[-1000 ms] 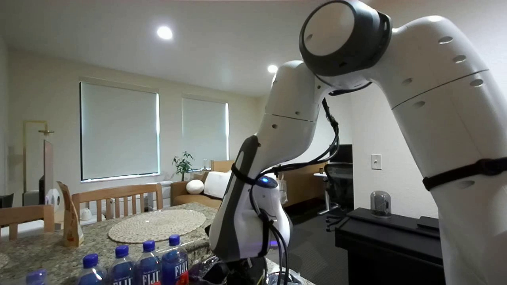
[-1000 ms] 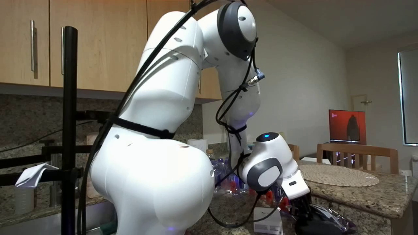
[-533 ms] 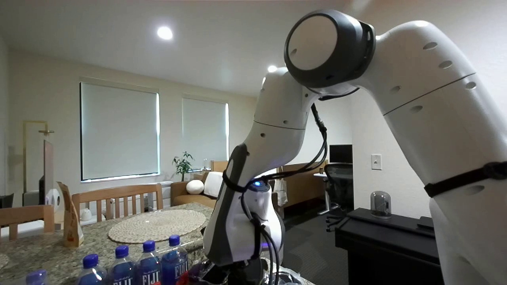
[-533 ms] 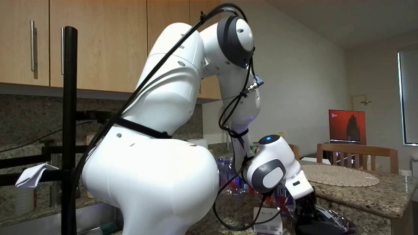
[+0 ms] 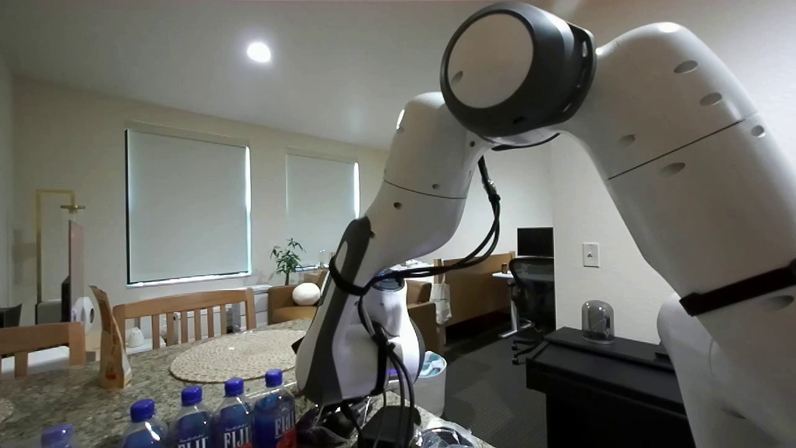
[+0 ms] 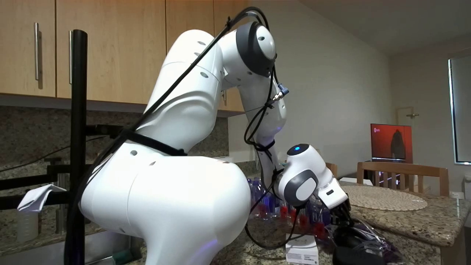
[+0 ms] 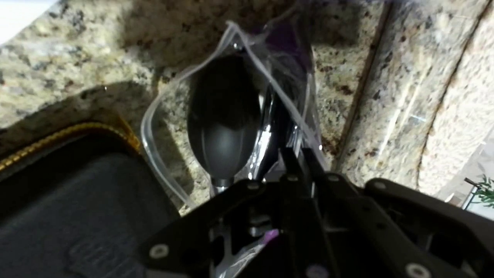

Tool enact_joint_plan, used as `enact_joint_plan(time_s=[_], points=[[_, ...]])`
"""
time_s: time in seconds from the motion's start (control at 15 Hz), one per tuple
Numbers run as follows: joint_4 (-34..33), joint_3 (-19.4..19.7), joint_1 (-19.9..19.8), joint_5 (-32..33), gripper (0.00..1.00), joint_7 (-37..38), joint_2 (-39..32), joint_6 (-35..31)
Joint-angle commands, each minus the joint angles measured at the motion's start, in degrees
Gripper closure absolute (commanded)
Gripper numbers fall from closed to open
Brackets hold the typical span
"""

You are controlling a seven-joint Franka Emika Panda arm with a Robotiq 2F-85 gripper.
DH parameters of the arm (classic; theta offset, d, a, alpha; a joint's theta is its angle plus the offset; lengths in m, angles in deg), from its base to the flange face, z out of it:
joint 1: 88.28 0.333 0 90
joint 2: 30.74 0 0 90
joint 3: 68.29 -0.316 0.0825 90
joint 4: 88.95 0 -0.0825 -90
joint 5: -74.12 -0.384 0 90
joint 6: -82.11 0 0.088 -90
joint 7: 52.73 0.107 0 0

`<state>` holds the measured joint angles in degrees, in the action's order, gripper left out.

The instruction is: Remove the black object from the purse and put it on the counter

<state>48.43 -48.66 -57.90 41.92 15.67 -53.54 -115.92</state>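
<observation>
The purse (image 7: 285,44) is a clear bag with purple parts. It lies on the speckled counter (image 7: 88,54), and also shows in both exterior views (image 6: 386,246) (image 5: 320,429). Inside it, the black object (image 7: 225,116) is a bulb with a metal neck, and it also shows in an exterior view (image 6: 347,237). A second dark shiny thing lies beside it under plastic. My gripper (image 7: 298,150) is over the purse's right side, to the right of the bulb, pointing down. Its fingers stand close together with a narrow gap. Plastic shows there; whether they pinch it is unclear.
A black case with a gold zip (image 7: 88,208) lies left of the purse, near the gripper. Several water bottles (image 5: 273,410) stand close by. A white box (image 6: 301,250) lies on the counter. A raised stone ledge (image 7: 417,96) runs along the right, bearing a woven mat (image 5: 245,354).
The arm first went down, then the gripper rose from the purse and shifted left in an exterior view. More of the purse and black case now shows.
</observation>
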Motion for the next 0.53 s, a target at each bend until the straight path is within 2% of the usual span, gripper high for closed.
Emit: enact_joint_plan(time_s=[0.0,0.4,0.47], points=[[0.95,-3.55,-2.71,2.89,0.92,1.72,0.56,0.01],[1.97,-10.35,-9.11,5.88,0.92,2.21,0.28,0.03],[1.77,-13.62,-11.82,2.83,0.91,-1.22,0.36,0.03]])
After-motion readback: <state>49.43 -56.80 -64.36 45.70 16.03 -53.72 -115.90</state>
